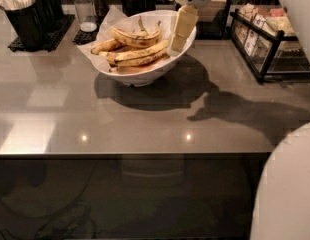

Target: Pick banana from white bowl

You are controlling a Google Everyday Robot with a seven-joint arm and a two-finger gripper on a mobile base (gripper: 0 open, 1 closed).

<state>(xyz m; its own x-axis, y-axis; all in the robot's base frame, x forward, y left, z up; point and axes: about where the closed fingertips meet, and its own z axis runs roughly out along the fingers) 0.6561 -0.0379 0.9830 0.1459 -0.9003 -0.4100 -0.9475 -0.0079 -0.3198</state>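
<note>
a break-room snack counter [145, 119]: utensil cups [25, 21], a wire snack rack [267, 49], gripper [181, 31] over the white bowl [145, 76].

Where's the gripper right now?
In the camera view it is at the top, right of centre: the gripper hangs at the right rim of the white bowl, just right of the bananas.

Grey counter [145, 126]: white bowl [145, 75], tool [175, 45] above

Dull yellow banana [142, 55] speckled brown-black, glossy white bowl [145, 76], white paper [110, 23] lining, cream gripper [175, 43] at the bowl's right rim, grey-brown table [145, 126], black wire rack [269, 64]
</note>
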